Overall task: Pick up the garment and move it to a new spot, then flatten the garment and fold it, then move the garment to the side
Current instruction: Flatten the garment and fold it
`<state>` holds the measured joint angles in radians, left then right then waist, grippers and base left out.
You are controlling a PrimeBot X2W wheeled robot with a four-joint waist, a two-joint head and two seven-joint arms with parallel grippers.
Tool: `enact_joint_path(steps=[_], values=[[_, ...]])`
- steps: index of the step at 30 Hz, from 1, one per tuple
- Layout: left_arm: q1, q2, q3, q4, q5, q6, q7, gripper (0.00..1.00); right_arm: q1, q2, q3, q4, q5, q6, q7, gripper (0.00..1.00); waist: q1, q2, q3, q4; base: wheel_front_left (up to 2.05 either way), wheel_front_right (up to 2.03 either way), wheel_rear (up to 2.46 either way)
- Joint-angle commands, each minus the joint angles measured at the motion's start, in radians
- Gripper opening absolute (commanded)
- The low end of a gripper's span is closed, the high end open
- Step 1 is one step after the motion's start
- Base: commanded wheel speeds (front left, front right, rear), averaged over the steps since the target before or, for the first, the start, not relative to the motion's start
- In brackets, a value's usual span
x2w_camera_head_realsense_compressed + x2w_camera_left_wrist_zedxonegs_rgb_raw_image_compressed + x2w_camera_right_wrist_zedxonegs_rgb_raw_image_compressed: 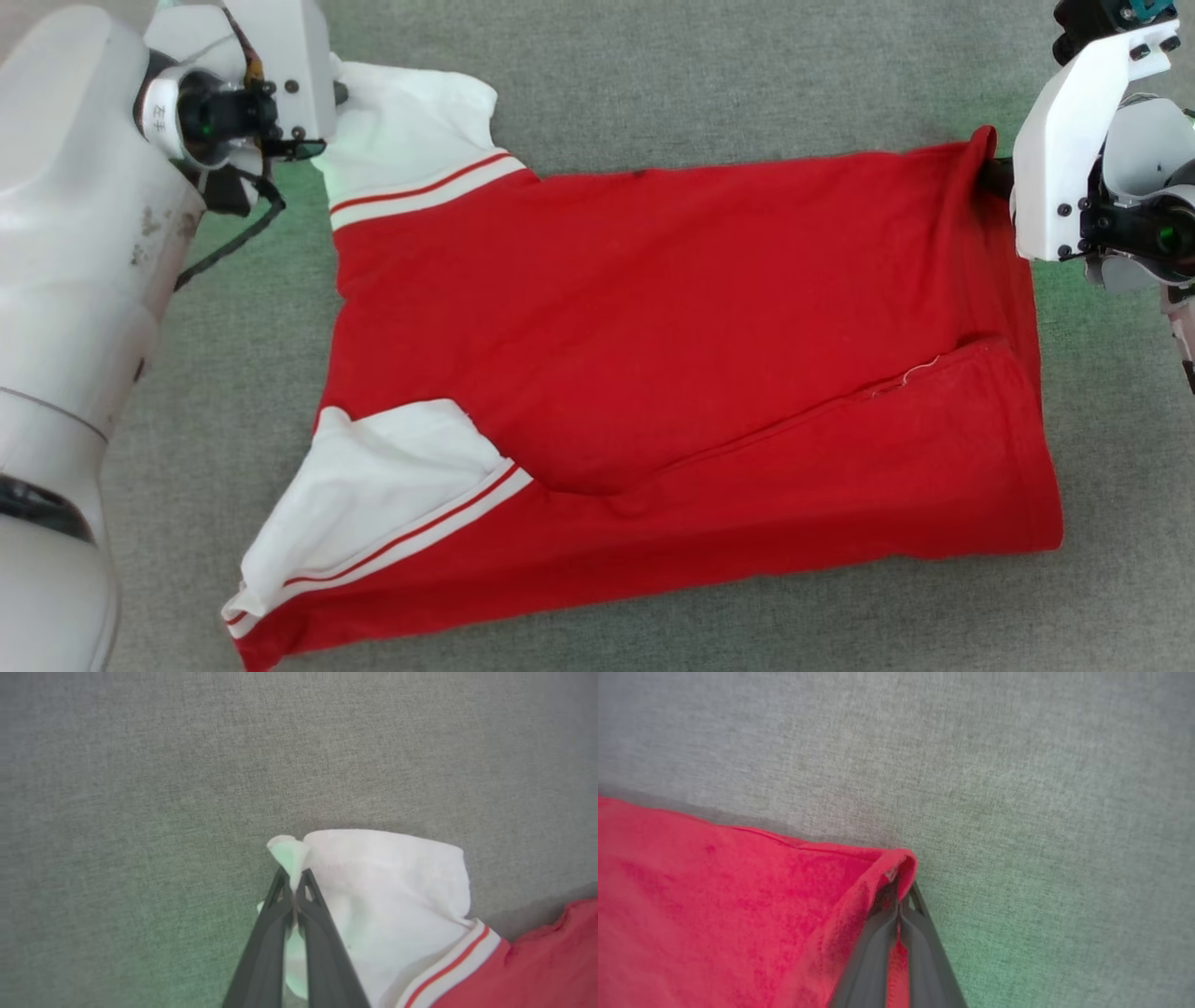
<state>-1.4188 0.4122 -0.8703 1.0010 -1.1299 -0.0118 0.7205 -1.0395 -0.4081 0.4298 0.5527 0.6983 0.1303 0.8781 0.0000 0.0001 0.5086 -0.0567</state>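
Note:
The garment point(672, 345), a red jersey T-shirt with white sleeves and red-white stripe trim, lies spread on the grey surface point(700, 84) with its near edge folded up over the body. My left gripper point(293, 877) is shut on the tip of the far white sleeve point(387, 891); in the head view that sleeve point(411, 121) runs under the left wrist housing at the upper left. My right gripper point(900, 895) is shut on the garment's far right red corner point(896, 861), which shows in the head view beside the right wrist point(980, 149). The print is hidden.
My pale left arm point(65, 327) fills the left edge of the head view, its cable hanging near the sleeve. Grey fabric surface stretches beyond the garment at the far side and along the near edge point(747, 625).

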Motion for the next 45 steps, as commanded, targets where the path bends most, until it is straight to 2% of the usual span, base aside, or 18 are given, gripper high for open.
enact_joint_path(steps=[1, 7, 15, 22, 27, 30, 33, 41, 45], values=[[-0.014, -0.002, 0.006, 0.009, -0.007, -0.012, -0.014, 0.0, 0.009, -0.004, 0.019, -0.004, 0.01, 0.001, -0.023, 0.0, 0.0, -0.0001, -0.014, 0.009, 0.0, 0.0, 0.0], [-0.015, 0.001, 0.035, 0.031, -0.035, -0.053, -0.056, 0.0, 0.028, -0.05, 0.056, -0.047, 0.046, 0.001, -0.115, 0.0, 0.0, -0.0001, -0.056, 0.034, 0.0, 0.0, 0.0], [0.009, 0.041, 0.047, -0.001, -0.049, -0.096, -0.082, 0.0, 0.077, -0.131, 0.104, -0.11, 0.098, 0.001, -0.207, 0.0, 0.0, -0.0001, -0.119, 0.064, 0.0, 0.0, 0.0], [0.068, 0.11, 0.044, -0.129, -0.058, -0.112, -0.099, 0.0, 0.154, -0.219, 0.129, -0.189, 0.136, 0.0, -0.289, 0.0, 0.0, -0.0001, -0.184, 0.094, 0.0, 0.0, 0.0], [0.161, 0.181, 0.043, -0.279, -0.07, -0.099, -0.098, 0.0, 0.228, -0.274, 0.125, -0.255, 0.144, 0.0, -0.34, 0.0, 0.0, -0.0001, -0.222, 0.111, 0.0, 0.0, 0.0], [0.242, 0.234, 0.039, -0.404, -0.078, -0.056, -0.092, 0.0, 0.283, -0.299, 0.124, -0.298, 0.15, 0.0, -0.364, 0.0, 0.0, -0.0001, -0.239, 0.117, 0.0, 0.0, 0.0], [0.343, 0.294, 0.033, -0.563, -0.094, 0.016, -0.076, 0.0, 0.347, -0.319, 0.108, -0.331, 0.158, 0.0, -0.379, 0.0, 0.0, -0.0001, -0.252, 0.12, 0.0, 0.0, 0.0], [0.594, 0.479, 0.022, -1.031, -0.131, 0.291, -0.032, 0.0, 0.502, -0.348, 0.044, -0.396, 0.173, 0.0, -0.393, 0.0, 0.0, -0.0001, -0.261, 0.123, 0.0, 0.0, 0.0], [0.685, 0.547, 0.022, -1.209, -0.156, 0.421, -0.015, 0.0, 0.559, -0.341, 0.017, -0.415, 0.173, 0.0, -0.387, 0.0, 0.0, -0.0001, -0.255, 0.119, 0.0, 0.0, 0.0]])
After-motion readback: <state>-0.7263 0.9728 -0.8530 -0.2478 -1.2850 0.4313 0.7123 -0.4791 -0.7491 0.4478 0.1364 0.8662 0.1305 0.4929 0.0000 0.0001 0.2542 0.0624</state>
